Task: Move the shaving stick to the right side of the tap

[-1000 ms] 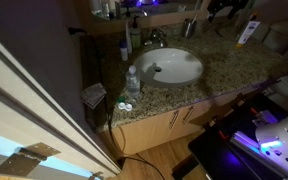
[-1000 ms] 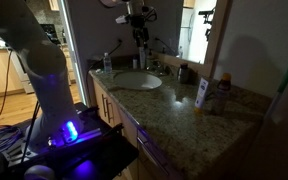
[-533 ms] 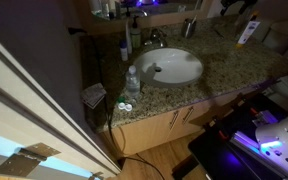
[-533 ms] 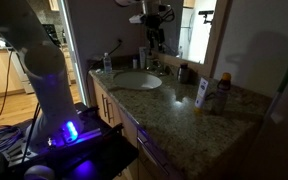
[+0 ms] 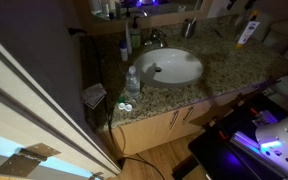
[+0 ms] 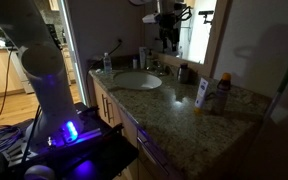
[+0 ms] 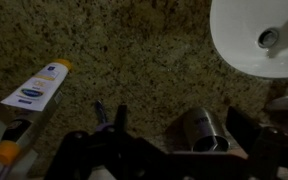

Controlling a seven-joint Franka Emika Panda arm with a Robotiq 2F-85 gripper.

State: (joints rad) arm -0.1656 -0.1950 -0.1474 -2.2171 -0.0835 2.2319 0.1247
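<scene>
The tap (image 5: 154, 40) is a small chrome faucet behind the white oval basin (image 5: 174, 67); both also show in the other exterior view, tap (image 6: 152, 63) and basin (image 6: 136, 81). My gripper (image 6: 167, 40) hangs high above the back of the counter, to the right of the tap in that view. In the wrist view my gripper (image 7: 181, 122) has its fingers wide apart, with nothing between them. Far below sits a metal cup (image 7: 199, 130). A thin dark bluish stick (image 7: 99, 115) shows by one finger; I cannot tell whether it is the shaving stick.
A clear plastic bottle (image 5: 132, 82) stands at the counter's front edge. A white tube with a blue label (image 7: 39, 88) and a yellow-capped item (image 7: 9, 146) stand on the granite. A white tube (image 6: 200, 93) and a jar (image 6: 222, 92) stand further along.
My gripper has moved sideways along the back of the counter, from above the tap to past the basin. In the high exterior view it still shows at the top edge.
</scene>
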